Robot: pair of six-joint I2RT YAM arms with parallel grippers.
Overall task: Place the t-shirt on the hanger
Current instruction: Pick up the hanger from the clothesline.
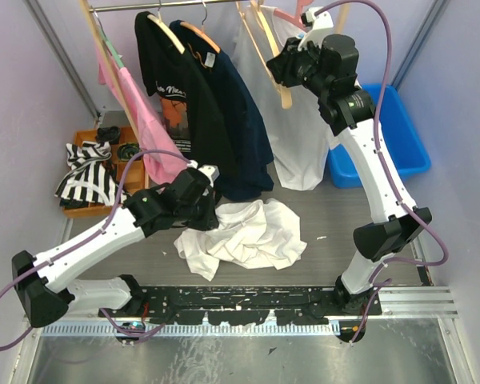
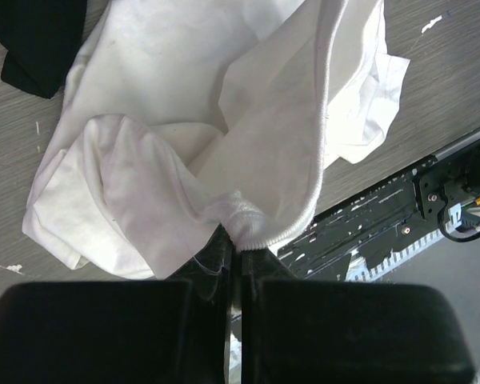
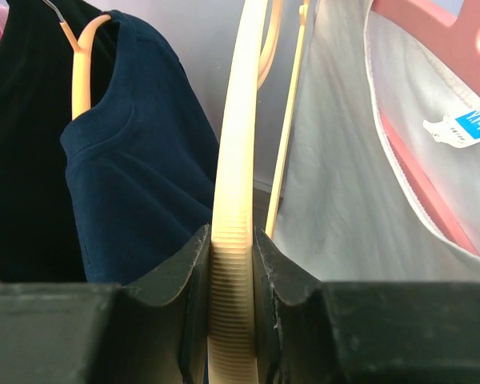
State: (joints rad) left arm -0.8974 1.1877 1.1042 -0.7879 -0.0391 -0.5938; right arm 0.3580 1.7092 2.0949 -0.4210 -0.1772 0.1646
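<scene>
The white t-shirt (image 1: 244, 236) lies crumpled on the grey table in front of the arms. My left gripper (image 1: 210, 214) is at its left edge, shut on the ribbed neck band. In the left wrist view the band (image 2: 252, 228) is pinched at the fingertips of that gripper (image 2: 238, 250), and the t-shirt (image 2: 184, 120) spreads away beyond it. The light wooden hanger (image 1: 278, 80) hangs from the rack at the back. My right gripper (image 1: 291, 70) is raised to it. The right wrist view shows that gripper (image 3: 234, 248) shut on the ribbed end of the hanger (image 3: 238, 144) arm.
On the rail (image 1: 184, 4) hang a black printed shirt (image 1: 176, 96), a navy shirt (image 1: 244, 136), a pink shirt (image 1: 140, 120) and a white shirt (image 1: 300, 152) with a blue neck label (image 3: 464, 128) on a pink hanger (image 3: 432, 44). A blue bin (image 1: 396, 136) stands at the right, an orange tray (image 1: 80, 210) with striped cloth at the left.
</scene>
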